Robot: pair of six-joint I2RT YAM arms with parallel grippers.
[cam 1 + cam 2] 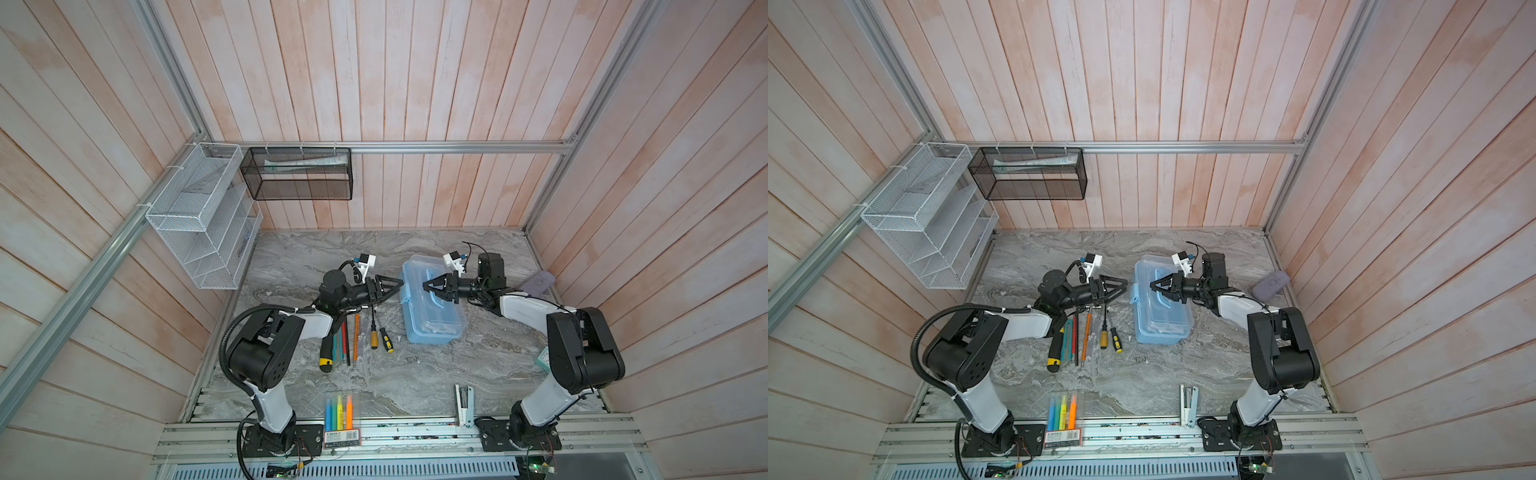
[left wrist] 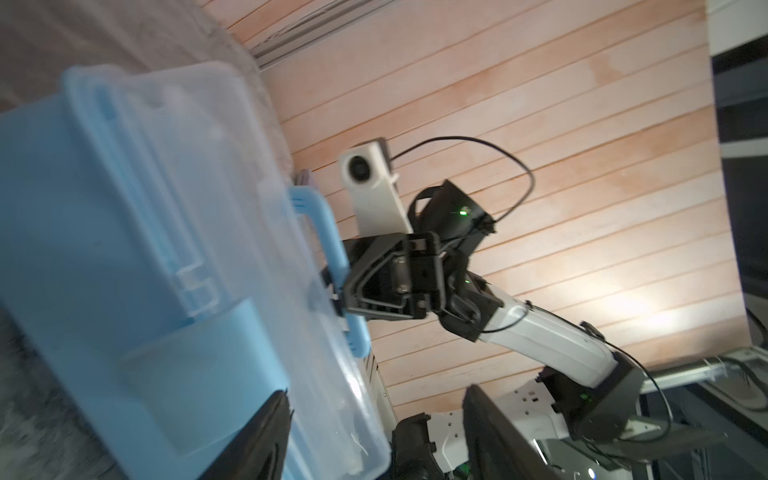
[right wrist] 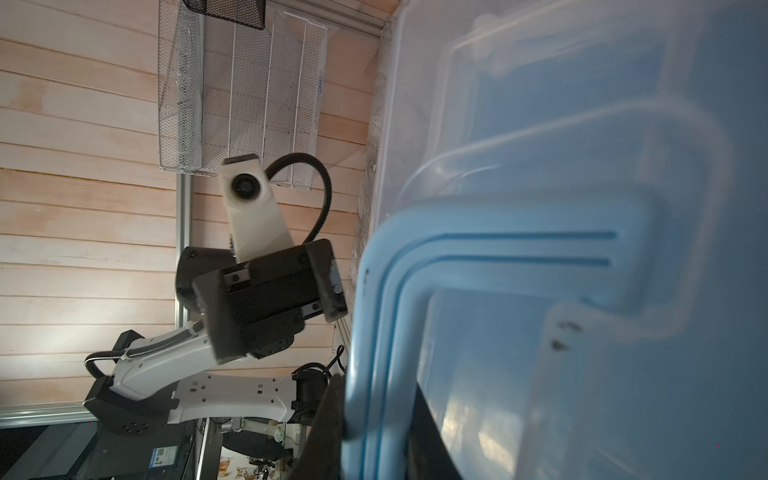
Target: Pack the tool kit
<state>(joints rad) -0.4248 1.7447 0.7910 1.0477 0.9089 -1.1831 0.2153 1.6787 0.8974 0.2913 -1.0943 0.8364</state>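
R gripper (image 1: pixel 427 286) was pinched on the blue handle (image 2: pixel 332 245) atop the box (image 1: pixel 432 328), which sat lid-up on the table (image 1: pixel 415 374). L gripper (image 1: pixel 397 289), jaws spread & empty, hovered just beside the box's side latch (image 2: pixel 199 353). Step, prob.: opening the kit. Next needs latch freed, lid raised. Screwdrivers (image 1: pixel 380 334) & knife (image 1: pixel 326 353) lay loose nearby.

The box (image 1: pixel 434 332) under the black right claw (image 1: pixel 428 289) was pale blue, its lid (image 2: pixel 208 187) clear, its handle (image 2: pixel 332 245) a stronger blue. Near the black left claw (image 1: pixel 397 288) lay a yellow-and-black knife (image 1: pixel 326 355) and yellow-handled screwdrivers (image 1: pixel 374 338). The tabletop (image 1: pixel 415 374) was grey, veined marble.
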